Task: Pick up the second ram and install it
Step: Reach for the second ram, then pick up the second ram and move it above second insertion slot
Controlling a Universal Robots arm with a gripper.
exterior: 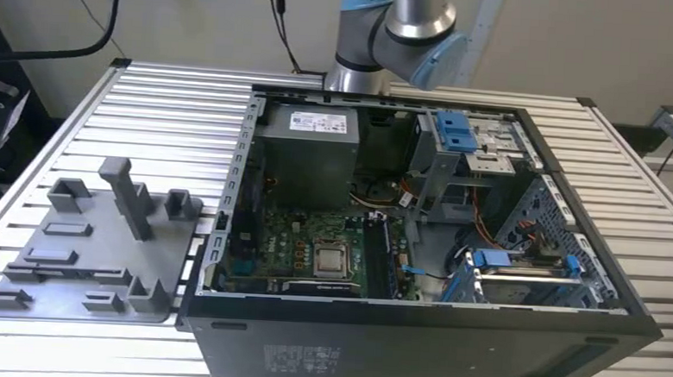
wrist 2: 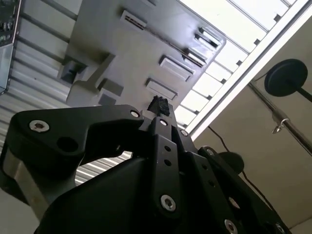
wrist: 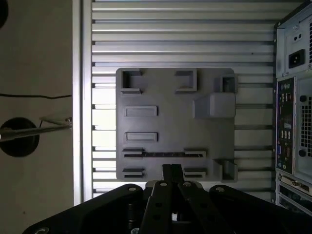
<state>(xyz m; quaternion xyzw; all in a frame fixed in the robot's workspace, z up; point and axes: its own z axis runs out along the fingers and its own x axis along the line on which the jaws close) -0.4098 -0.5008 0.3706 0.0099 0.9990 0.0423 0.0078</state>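
Slatted aluminium bench [exterior: 144,109] carries a grey fixture tray [wrist: 165,126] near its edge at the exterior view's left, just beside the open computer case [exterior: 421,331]. In the first wrist view the second ram [wrist: 163,154] stands on edge between two holders close to the tray's rim. The jaws hang above that rim, pinched nearly together with nothing between them. Coming down this narrow, I judge they would strike the stick's top edge instead of straddling it, chipping it or wedging it crooked in the holders.
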